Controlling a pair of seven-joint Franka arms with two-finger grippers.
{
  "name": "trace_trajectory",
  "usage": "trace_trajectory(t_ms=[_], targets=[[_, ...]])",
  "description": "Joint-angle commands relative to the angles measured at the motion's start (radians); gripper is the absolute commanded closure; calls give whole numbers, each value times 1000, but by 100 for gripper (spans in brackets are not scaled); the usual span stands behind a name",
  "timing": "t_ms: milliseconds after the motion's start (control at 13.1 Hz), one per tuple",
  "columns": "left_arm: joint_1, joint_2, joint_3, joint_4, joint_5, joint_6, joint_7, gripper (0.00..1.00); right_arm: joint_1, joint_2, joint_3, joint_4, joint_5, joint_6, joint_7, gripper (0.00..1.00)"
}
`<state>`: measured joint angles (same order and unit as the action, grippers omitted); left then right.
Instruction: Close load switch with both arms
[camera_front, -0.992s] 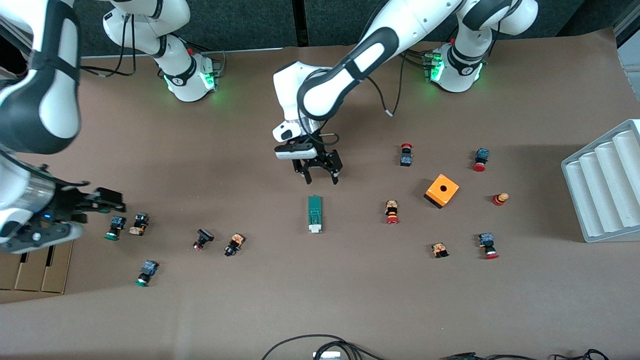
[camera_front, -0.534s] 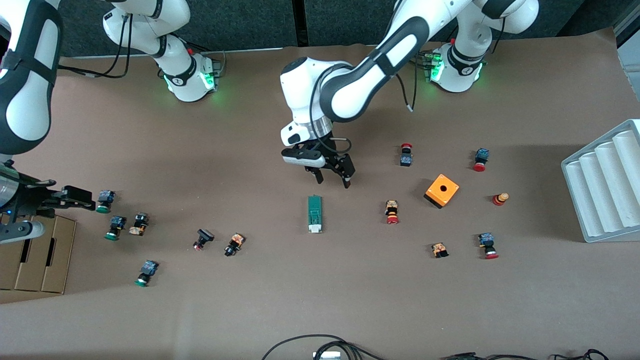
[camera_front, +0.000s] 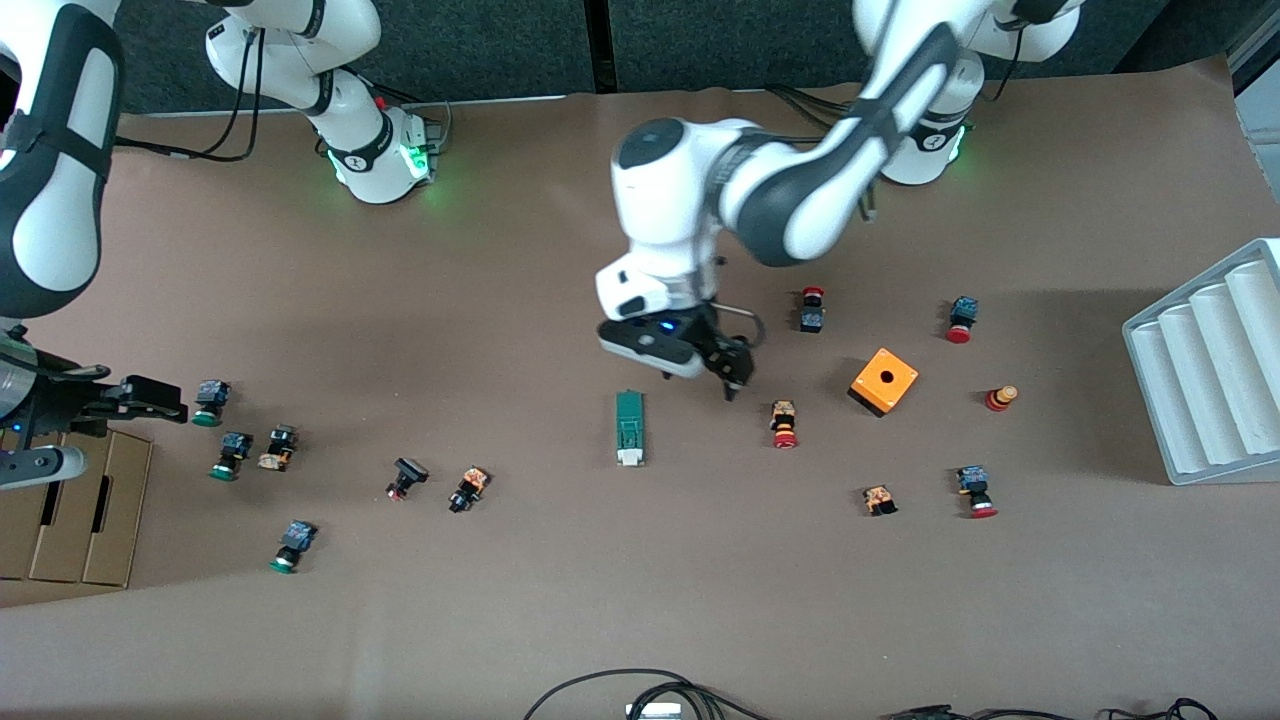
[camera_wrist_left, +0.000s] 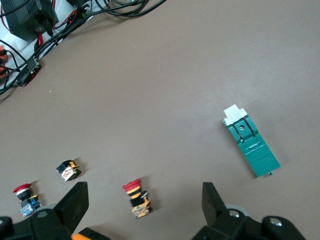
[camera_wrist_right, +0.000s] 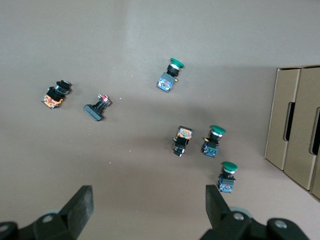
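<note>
Load switch (camera_front: 629, 428) unmoved on table, left gripper (camera_front: 728, 372) swung aside, spread, right gripper (camera_front: 150, 397) spread, waiting

The load switch (camera_front: 629, 428), dark green with its white end nearest the front camera, lies flat mid-table.

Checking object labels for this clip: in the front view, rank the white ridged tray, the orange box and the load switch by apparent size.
1. White ridged tray, clearly largest, though partly cut off at the edge.
2. Orange box.
3. Load switch, longer but narrower; these last two look close.
</note>
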<state>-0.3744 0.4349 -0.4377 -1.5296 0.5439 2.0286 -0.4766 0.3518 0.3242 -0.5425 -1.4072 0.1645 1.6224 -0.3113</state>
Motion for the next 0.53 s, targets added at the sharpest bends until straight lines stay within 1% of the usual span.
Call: trace_trajectory(t_ms=[0,76,153,229,382,458], targets=[[127,-85,-9,-11,-201,-8,169,0,-271,-36,351,-24,-119,-6,55,0],[167,-109,-9,-7,-276,-23,196,0,-375,-42,495,-24,-182,-6,128,0],[205,-123,-9,0,-336,-62,205,0,-448,-56,582,-27,-204,4,237,0],[247,-128,-9,26,-393,-123,205,0,-483,-75,614,-33,-200,8,317,0],[288,-128,-7,92,-473,-270,205,0,-485,-108,615,-51,-183,8,354,0],[302,-128,-7,103,-475,-324,207,0,-482,-119,615,-61,-169,10,357,0]])
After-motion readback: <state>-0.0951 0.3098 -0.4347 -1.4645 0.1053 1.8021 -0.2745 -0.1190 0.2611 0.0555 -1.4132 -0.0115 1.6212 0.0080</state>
